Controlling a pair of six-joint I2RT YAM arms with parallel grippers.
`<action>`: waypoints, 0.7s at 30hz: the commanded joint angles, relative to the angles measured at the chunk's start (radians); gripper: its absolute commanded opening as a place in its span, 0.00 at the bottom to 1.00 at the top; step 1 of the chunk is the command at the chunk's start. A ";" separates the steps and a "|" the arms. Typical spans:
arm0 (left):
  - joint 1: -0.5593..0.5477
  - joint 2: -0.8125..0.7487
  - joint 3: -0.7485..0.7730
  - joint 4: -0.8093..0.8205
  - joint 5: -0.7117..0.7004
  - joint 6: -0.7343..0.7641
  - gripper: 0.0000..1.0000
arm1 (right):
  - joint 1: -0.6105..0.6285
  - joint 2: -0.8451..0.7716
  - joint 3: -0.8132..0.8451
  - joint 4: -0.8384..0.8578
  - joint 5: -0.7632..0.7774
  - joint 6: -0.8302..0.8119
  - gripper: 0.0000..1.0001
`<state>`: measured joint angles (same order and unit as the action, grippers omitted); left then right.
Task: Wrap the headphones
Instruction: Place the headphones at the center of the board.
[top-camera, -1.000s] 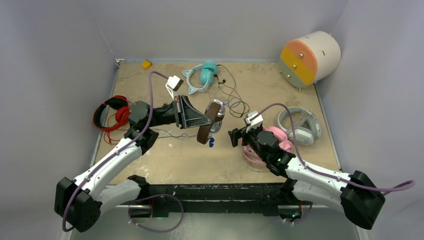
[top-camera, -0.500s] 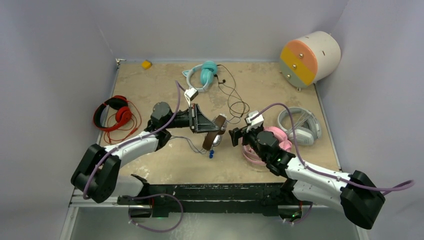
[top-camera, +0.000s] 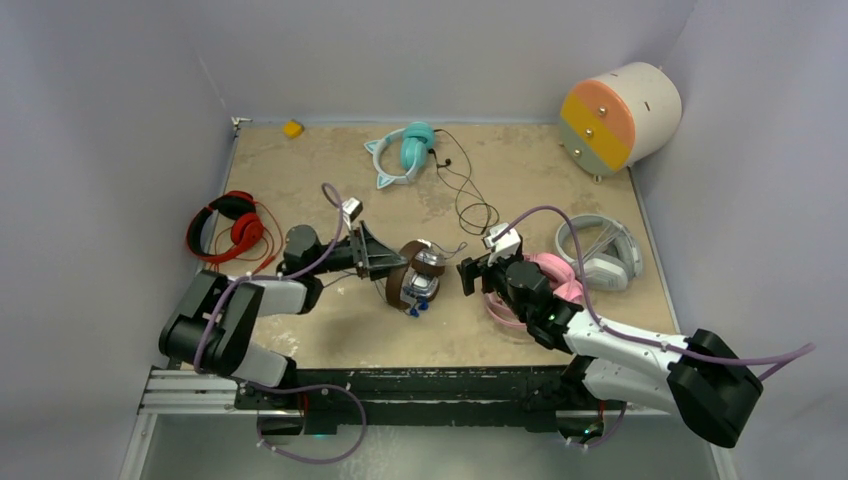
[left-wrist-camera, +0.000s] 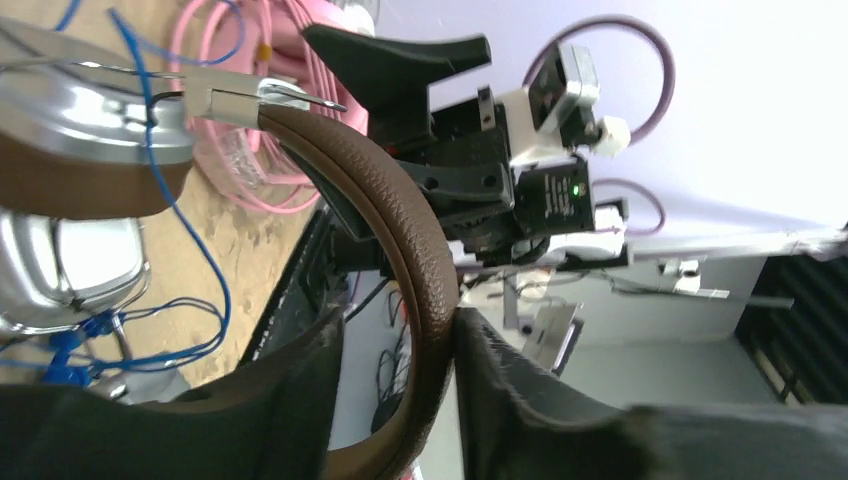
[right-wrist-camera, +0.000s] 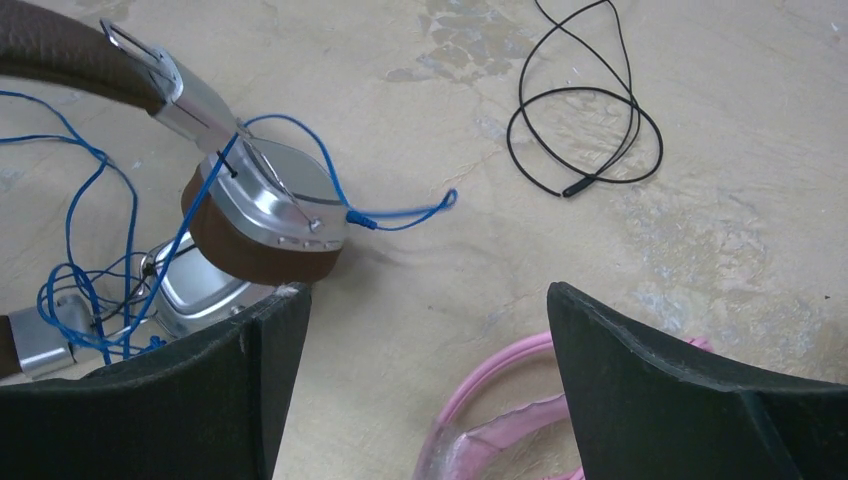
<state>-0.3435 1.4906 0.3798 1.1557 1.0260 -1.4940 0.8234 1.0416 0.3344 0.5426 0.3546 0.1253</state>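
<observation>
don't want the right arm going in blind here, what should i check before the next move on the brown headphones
1. Headband of the brown headphones sits between the fingers of the left hand: ok.
2. Firm grip by the left hand: cannot tell; a gap shows on one side of the band.
3. Open, empty right hand: ok.
4. Wrapping of the blue cord: not ok; it loops loose around the cups and its end sticks out in the air.
5. Bare table between the right hand and the cord end: ok.
6. Clearance from the pink headphones: cannot tell; they lie just under the right hand.
</observation>
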 joint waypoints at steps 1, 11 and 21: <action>0.078 -0.116 -0.015 -0.205 0.014 0.192 0.49 | -0.001 0.001 0.021 0.051 0.022 -0.019 0.90; 0.097 -0.553 0.205 -1.325 -0.645 0.793 0.99 | -0.001 0.013 0.027 0.048 0.000 -0.015 0.89; 0.095 -0.620 0.138 -1.327 -0.614 0.748 0.99 | 0.000 0.007 0.029 0.073 -0.142 -0.043 0.82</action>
<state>-0.2508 0.9363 0.5419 -0.1421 0.4389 -0.7647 0.8234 1.0565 0.3344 0.5465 0.3138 0.1158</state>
